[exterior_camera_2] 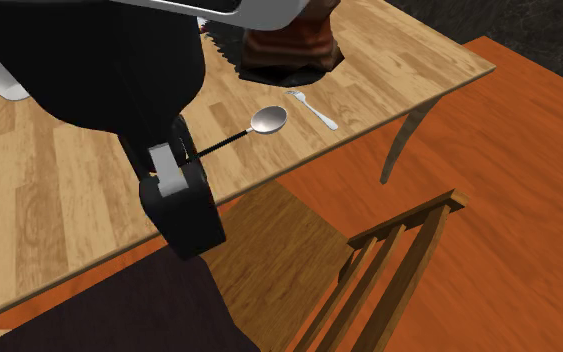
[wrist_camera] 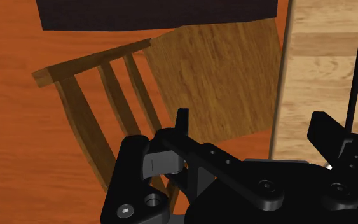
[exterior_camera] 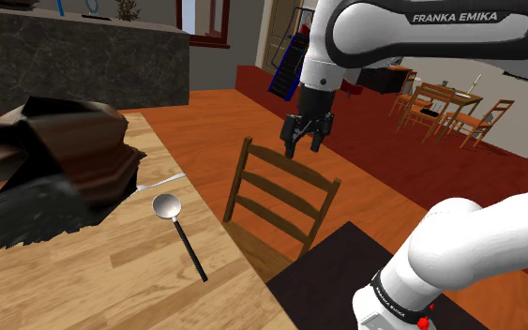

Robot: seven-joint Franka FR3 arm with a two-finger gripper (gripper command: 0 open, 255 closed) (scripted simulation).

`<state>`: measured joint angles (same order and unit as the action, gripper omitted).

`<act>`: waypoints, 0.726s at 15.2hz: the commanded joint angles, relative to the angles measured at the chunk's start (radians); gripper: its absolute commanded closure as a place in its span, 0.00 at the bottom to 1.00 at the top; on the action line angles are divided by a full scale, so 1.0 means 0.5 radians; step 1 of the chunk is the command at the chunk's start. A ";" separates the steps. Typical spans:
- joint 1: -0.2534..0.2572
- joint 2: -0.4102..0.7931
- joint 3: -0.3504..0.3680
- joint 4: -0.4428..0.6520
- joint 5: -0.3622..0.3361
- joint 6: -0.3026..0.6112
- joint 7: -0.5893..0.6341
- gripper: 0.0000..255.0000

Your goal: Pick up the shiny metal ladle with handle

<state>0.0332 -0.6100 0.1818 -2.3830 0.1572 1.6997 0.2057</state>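
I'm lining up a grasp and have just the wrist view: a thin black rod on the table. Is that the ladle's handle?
Observer: Yes. The ladle lies flat on the wooden table, its shiny round bowl at the rod's other end.
Operator: Anything close to the bowl?
Observer: A fork lies just beyond it, next to a dark brown draped heap.
Operator: How high am I?
Observer: The gripper hangs open in the air, higher than the chair back's top rail, off the table's side.

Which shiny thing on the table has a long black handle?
The ladle with the round bowl. The fork beside it is pale all over, with prongs.
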 commanded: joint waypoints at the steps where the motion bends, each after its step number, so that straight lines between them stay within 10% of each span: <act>1: 0.021 0.109 0.089 -0.001 0.025 0.115 0.086 0.00; 11: 0.074 0.739 0.462 0.166 -0.043 0.557 0.514 0.00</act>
<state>0.0695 -0.2794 0.3960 -2.3167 0.1465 1.9585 0.4385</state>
